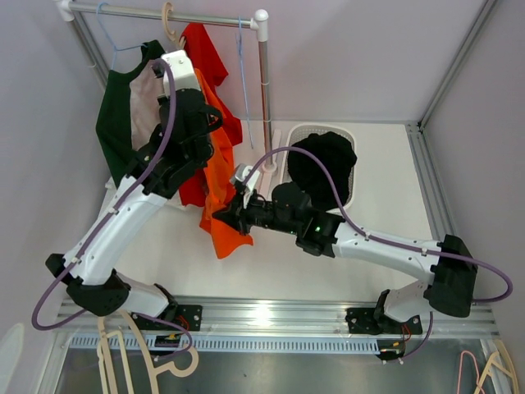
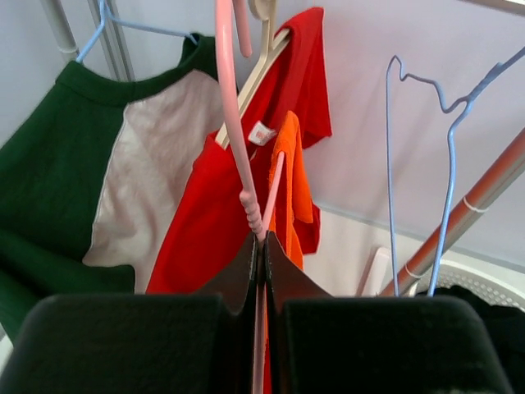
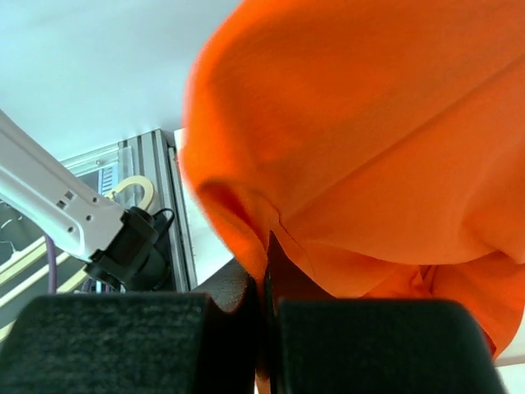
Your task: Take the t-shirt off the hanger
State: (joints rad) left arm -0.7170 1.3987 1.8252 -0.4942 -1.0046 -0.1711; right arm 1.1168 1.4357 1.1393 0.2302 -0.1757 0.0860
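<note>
An orange t-shirt (image 1: 220, 193) hangs from a pink hanger (image 2: 232, 123) below the rail. It also shows in the left wrist view (image 2: 289, 176) and fills the right wrist view (image 3: 369, 139). My left gripper (image 2: 262, 242) is shut on the pink hanger's lower wire, just under its twisted neck. In the top view the left gripper (image 1: 205, 135) sits against the shirt's top. My right gripper (image 3: 267, 254) is shut on the orange t-shirt's hem; in the top view the right gripper (image 1: 228, 215) is at the shirt's lower part.
A red t-shirt (image 1: 205, 61) on a cream hanger and a green and beige shirt (image 1: 123, 107) hang on the rail (image 1: 164, 12). An empty blue wire hanger hangs at the right. A white basket (image 1: 349, 135) holds dark clothes. Spare hangers (image 1: 139, 361) lie at the near edge.
</note>
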